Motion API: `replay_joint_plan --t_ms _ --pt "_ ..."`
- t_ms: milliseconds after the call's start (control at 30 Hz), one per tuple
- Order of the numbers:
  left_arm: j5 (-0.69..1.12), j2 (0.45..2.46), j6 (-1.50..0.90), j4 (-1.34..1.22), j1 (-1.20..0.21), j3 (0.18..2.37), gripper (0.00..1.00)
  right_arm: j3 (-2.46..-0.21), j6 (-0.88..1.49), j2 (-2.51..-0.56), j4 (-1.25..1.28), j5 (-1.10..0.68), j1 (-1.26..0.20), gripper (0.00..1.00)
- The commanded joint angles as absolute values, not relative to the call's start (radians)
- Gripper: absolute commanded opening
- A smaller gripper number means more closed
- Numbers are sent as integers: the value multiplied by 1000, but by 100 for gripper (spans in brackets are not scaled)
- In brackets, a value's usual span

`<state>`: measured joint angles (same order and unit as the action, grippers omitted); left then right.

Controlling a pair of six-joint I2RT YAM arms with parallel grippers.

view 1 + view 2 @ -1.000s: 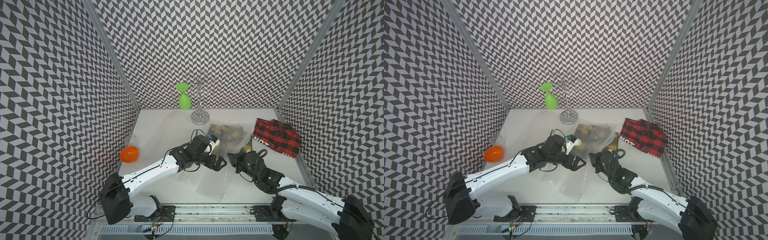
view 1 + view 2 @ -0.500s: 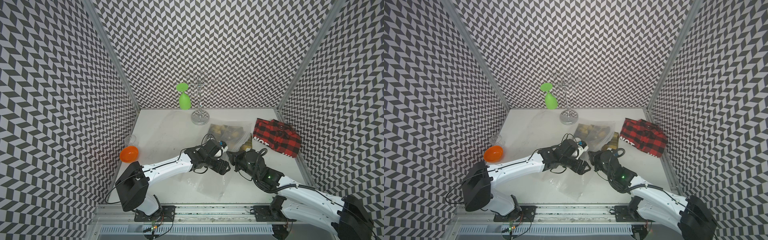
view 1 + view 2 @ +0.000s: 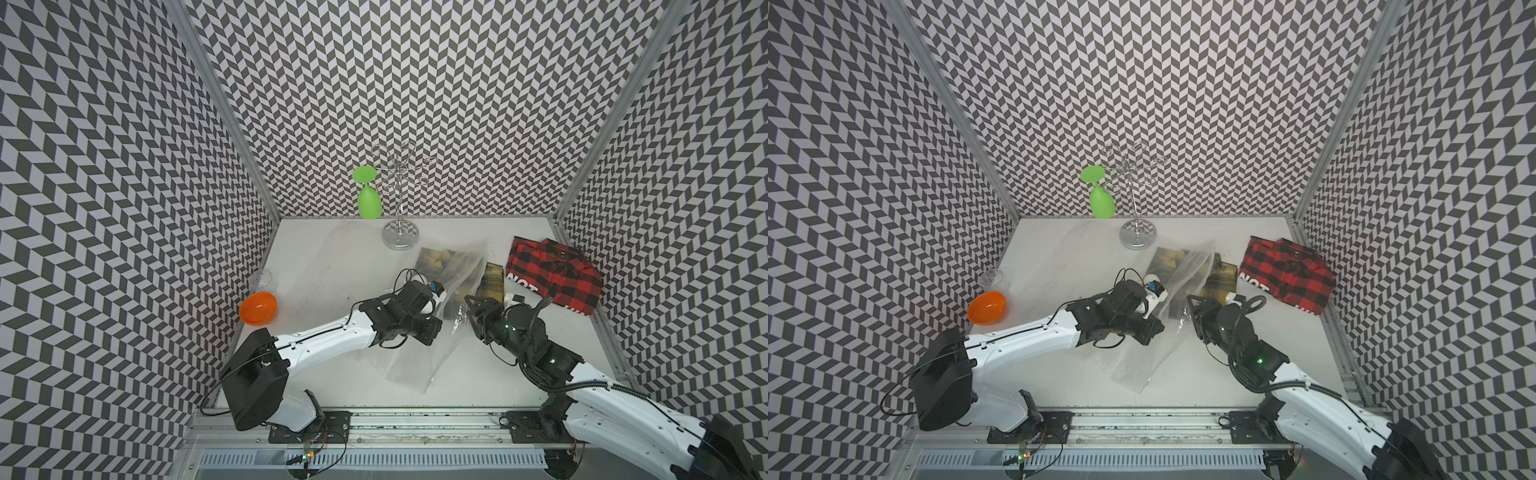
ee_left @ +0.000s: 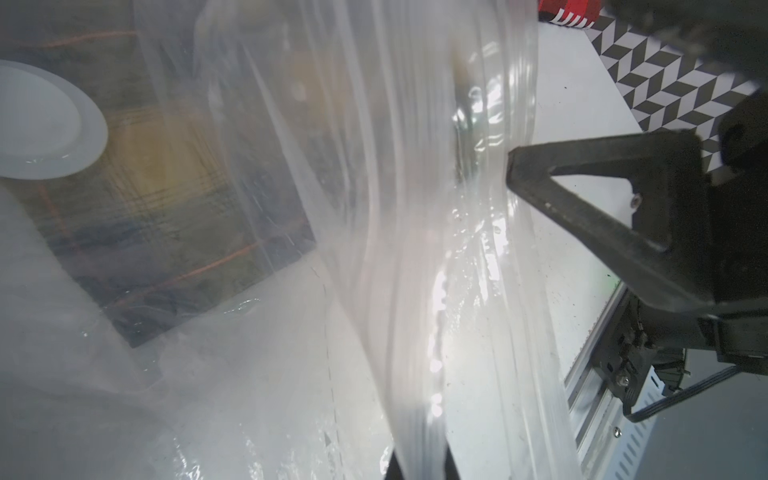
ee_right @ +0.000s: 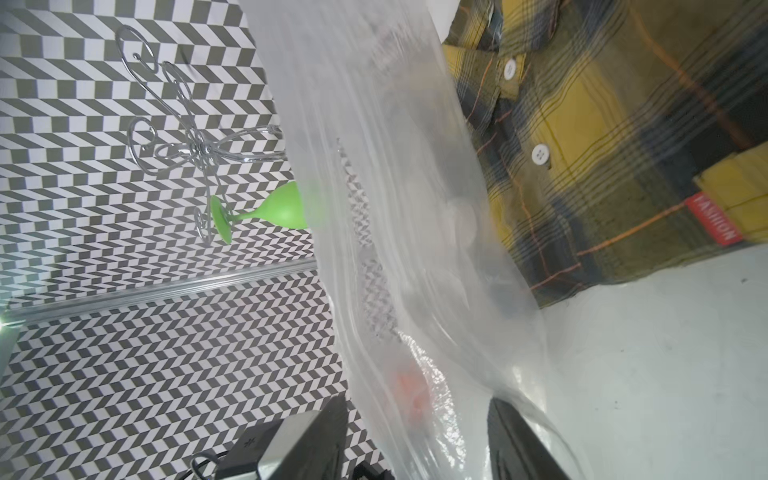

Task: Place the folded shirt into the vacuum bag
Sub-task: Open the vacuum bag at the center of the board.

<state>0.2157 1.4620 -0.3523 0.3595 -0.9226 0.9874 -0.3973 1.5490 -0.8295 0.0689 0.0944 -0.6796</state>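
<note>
Clenching the clear crinkly plastic vacuum bag [image 3: 419, 357], left fingers [image 4: 390, 467] alone hold it; right fingers [image 5: 515, 440] gape, so film may slip.

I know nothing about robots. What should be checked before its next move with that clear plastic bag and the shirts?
1. Is the left gripper shut on the vacuum bag? Ok.
2. Is the right gripper open? Ok; film runs between its jaws.
3. Is the bag's mouth held open? Cannot tell.
4. Is the yellow plaid shirt fully inside the bag? Cannot tell; it shows through the film, with one end past the film's edge.
5. Is the red plaid shirt in the bag? Not ok; it lies on the table beside the bag.
6. Are the wire stand and the green glass away from both arms? Ok.
</note>
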Motion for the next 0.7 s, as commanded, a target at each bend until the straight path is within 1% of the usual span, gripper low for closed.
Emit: replay_joint_plan --t_ms 0,133,233,300,367,400,467,533,600,667 --pt "234 1436 -324 325 -915 992 0 -428 1379 -843 67 25 -653 50" --pt "245 1442 -318 310 -914 994 0 -526 1292 -972 71 -66 -653 40" --pt "243 1450 -315 313 -912 1003 0 -547 1316 -1074 98 -105 -653 34" --pt "234 1442 -310 331 -900 1012 0 -514 1380 -1120 112 -88 -651 31" --pt "208 1420 -313 367 -874 1020 0 -466 1440 -1129 90 -42 -641 25" --pt "194 1407 -317 393 -850 1019 0 -437 1452 -1121 91 -20 -634 24" --pt "192 1377 -322 430 -795 1008 0 -392 1430 -1097 135 15 -624 24" --pt "199 1350 -321 436 -741 986 0 -403 1335 -1094 208 11 -621 28" --pt "213 1343 -305 434 -697 974 0 -516 1167 -1103 171 -100 -599 35" --pt "225 1351 -291 442 -661 977 0 -655 1030 -1101 34 -155 -590 41"
